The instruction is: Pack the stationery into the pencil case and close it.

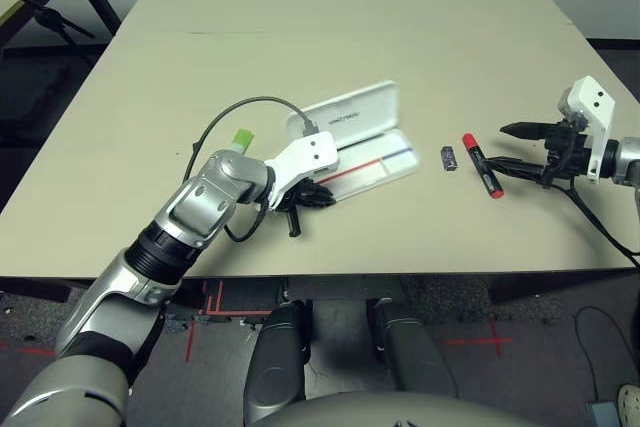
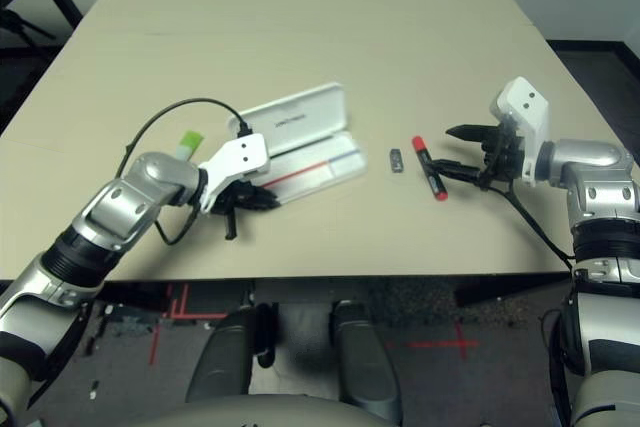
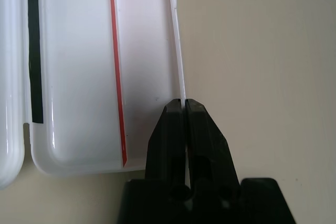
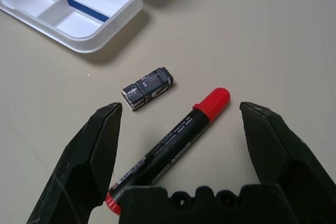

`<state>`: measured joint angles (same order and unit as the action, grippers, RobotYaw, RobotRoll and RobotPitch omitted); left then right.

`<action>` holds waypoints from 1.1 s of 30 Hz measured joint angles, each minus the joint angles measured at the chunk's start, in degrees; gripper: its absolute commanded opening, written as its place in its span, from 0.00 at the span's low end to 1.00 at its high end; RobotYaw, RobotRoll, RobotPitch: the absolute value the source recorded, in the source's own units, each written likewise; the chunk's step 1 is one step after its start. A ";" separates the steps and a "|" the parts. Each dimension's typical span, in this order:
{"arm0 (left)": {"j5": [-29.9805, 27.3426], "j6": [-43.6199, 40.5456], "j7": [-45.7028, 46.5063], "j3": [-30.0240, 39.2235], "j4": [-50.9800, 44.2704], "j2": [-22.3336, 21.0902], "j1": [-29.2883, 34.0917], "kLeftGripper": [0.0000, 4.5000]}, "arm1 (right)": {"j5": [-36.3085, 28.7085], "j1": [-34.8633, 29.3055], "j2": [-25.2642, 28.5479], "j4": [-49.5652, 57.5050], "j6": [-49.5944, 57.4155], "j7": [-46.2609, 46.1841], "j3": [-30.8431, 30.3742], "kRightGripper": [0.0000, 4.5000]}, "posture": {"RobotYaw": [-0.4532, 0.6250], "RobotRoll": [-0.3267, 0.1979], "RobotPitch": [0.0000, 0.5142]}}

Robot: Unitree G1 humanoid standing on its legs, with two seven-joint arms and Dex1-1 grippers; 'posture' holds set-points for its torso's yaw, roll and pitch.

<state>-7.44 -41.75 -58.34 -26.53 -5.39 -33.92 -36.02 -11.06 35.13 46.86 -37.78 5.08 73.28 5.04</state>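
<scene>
White pencil case (image 1: 360, 142) lying open near the middle of the beige table (image 1: 300, 37), lid folded back with black lettering, tray facing up with a red-and-blue stripe along it; left gripper (image 3: 185, 109) pinched shut on the thin near wall of the tray close to one rounded corner, black fingers (image 3: 169, 129) pressed together with the white rim caught between them, a detail plain from the left wrist and hidden behind the white wrist housing in the head views. Pale green highlighter (image 1: 242, 138) peeking out beyond the silver left forearm, apart from the case. Small dark grey clip-like piece (image 4: 147, 87) resting on bare table just beside the case's end, its printed face readable from the right wrist and a mere dark fleck from the head. Red marker (image 4: 170, 148) with black label next to it, red cap toward the clip, lying between the two spread fingers of the right gripper (image 4: 181, 129), jaws wide apart and touching nothing, hovering just above the table. Seen from the head, right gripper (image 2: 468, 152) at the table's right side, well apart from the case, black cable trailing from each wrist
</scene>
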 measured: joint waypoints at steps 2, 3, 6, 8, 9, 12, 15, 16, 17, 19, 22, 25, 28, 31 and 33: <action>0.36 1.36 -0.28 0.02 0.85 0.02 -0.01 0.01 | 0.00 0.00 0.00 0.00 0.00 -0.07 0.00 1.00 | 0.39 0.62 0.30; 0.47 2.25 -0.66 0.03 1.45 0.02 -0.07 0.01 | 0.00 0.00 0.00 0.01 0.00 -0.15 0.00 1.00 | 0.39 0.62 0.30; 0.96 4.61 -1.75 0.00 2.24 -0.38 -0.20 0.01 | -0.02 0.00 0.00 0.13 0.01 -0.09 0.00 1.00 | 0.39 0.62 0.30; 1.24 6.35 -2.94 -0.06 2.90 -1.04 -0.66 0.01 | -0.04 0.00 -0.01 0.46 0.04 0.29 -0.01 1.00 | 0.40 0.62 0.30; 1.65 7.44 -3.67 -0.09 3.12 -1.60 -0.85 0.01 | -0.10 0.00 -0.03 0.74 0.06 0.57 -0.02 1.00 | 0.40 0.62 0.30; 2.90 10.45 -5.89 -0.60 3.02 -4.30 -0.92 0.01 | -0.17 -0.02 -0.05 1.17 0.21 1.07 -0.03 1.00 | 0.41 0.62 0.30; 4.25 13.15 -7.97 -0.90 2.52 -6.59 -0.87 0.01 | -0.16 -0.02 -0.41 1.18 0.28 1.39 -0.12 1.00 | 0.41 0.62 0.30; 4.59 13.77 -8.49 -1.00 1.99 -7.15 -0.74 0.01 | -0.14 -0.02 -0.56 1.17 0.28 1.45 -0.34 1.00 | 0.41 0.62 0.30; 4.88 14.37 -8.93 -1.03 1.60 -7.45 -0.55 0.01 | -0.12 -0.02 -0.75 1.17 0.27 1.46 -0.55 1.00 | 0.41 0.62 0.30; 5.39 15.26 -9.55 -1.06 1.23 -7.72 0.09 0.01 | -0.05 -0.01 -1.01 1.17 0.19 1.49 -1.12 1.00 | 0.42 0.62 0.30; 5.88 15.93 -10.26 -1.18 0.22 -8.10 1.17 0.01 | 0.17 0.01 -1.29 1.09 0.01 1.54 -2.01 1.00 | 0.42 0.62 0.30; 5.97 15.98 -11.04 -1.19 -1.79 -8.33 2.00 0.01 | 0.32 0.13 -1.53 1.03 -0.08 1.61 -2.07 1.00 | 0.43 0.62 0.30; 6.01 15.97 -11.62 -1.25 -3.16 -8.42 3.08 0.01 | 0.47 0.32 -1.68 0.64 -0.14 1.72 -2.18 1.00 | 0.43 0.62 0.30; 6.01 15.97 -11.69 -1.24 -3.21 -8.41 3.11 0.01 | 0.58 0.60 -1.93 0.03 -0.18 1.92 -2.31 1.00 | 0.43 0.62 0.30; 6.02 15.97 -11.71 -1.24 -3.23 -8.41 3.14 0.01 | 0.63 0.85 -2.02 -0.44 -0.27 2.14 -2.40 1.00 | 0.43 0.62 0.30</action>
<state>-1.43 -25.78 -70.04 -27.78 -8.62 -42.33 -32.89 -10.43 35.99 44.84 -38.22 4.82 75.42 2.64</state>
